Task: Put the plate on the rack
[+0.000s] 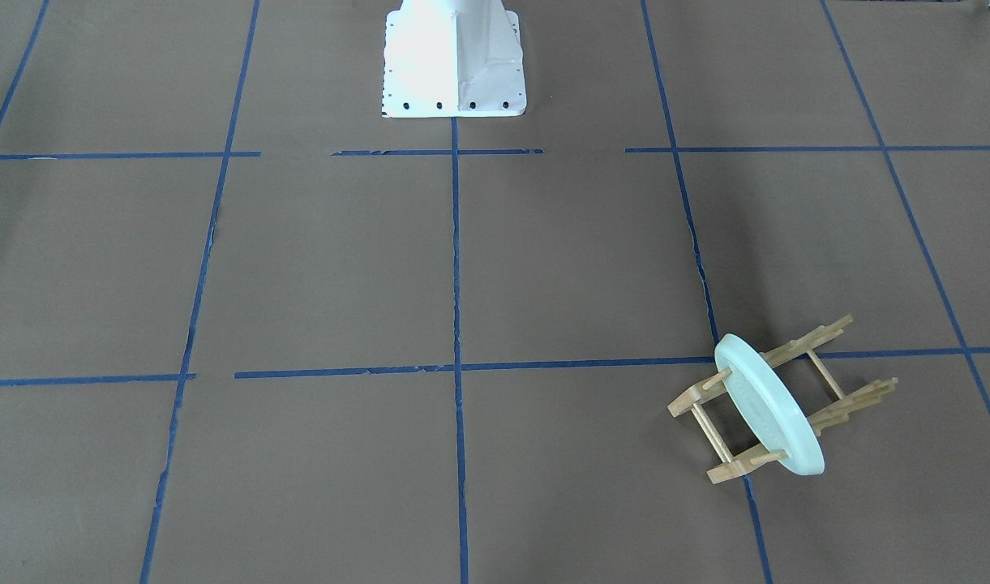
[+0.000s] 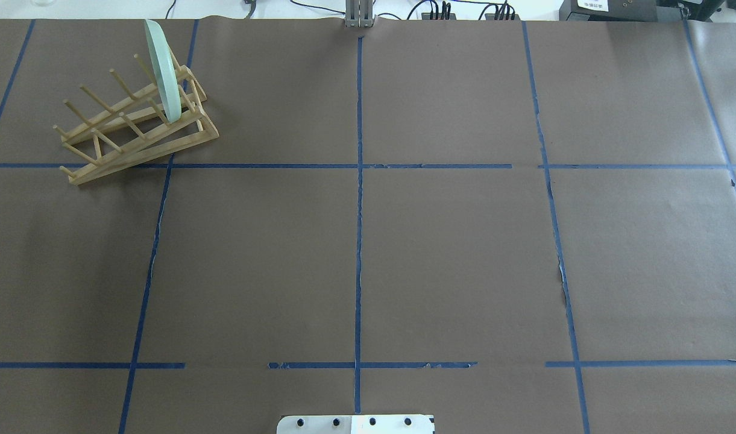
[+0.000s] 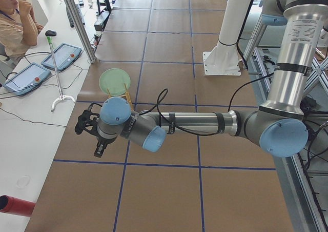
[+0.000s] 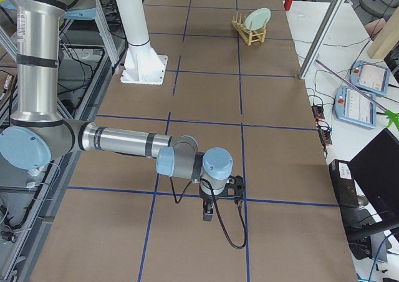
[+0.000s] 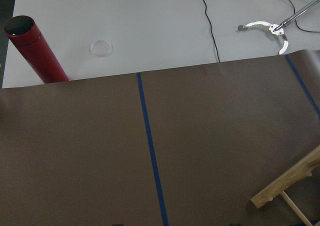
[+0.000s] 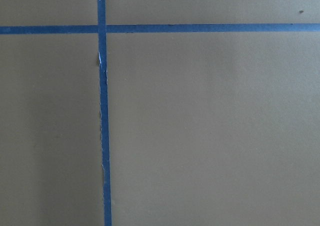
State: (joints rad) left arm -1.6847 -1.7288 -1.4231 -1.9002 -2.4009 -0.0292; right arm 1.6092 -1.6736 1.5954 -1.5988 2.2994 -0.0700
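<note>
Standing on edge between the rack's (image 2: 140, 140) pegs at the table's far left, the plate (image 2: 163, 75) holds itself upright, so placement looks done. My left gripper (image 3: 87, 125) hangs near the rack and my right gripper (image 4: 232, 187) well apart from it; both have their jaws apart. Surface is brown paper (image 2: 464, 253) with a blue tape grid (image 2: 359, 241), with an operator (image 3: 13, 16) at the white bench (image 3: 20, 155) alongside.

Readable text: none | white sticker (image 2: 592, 5) on black box (image 2: 633, 9), far table edge: print too small to read | label band (image 3: 303, 22) on left arm (image 3: 195, 123): blurred, illegible
</note>
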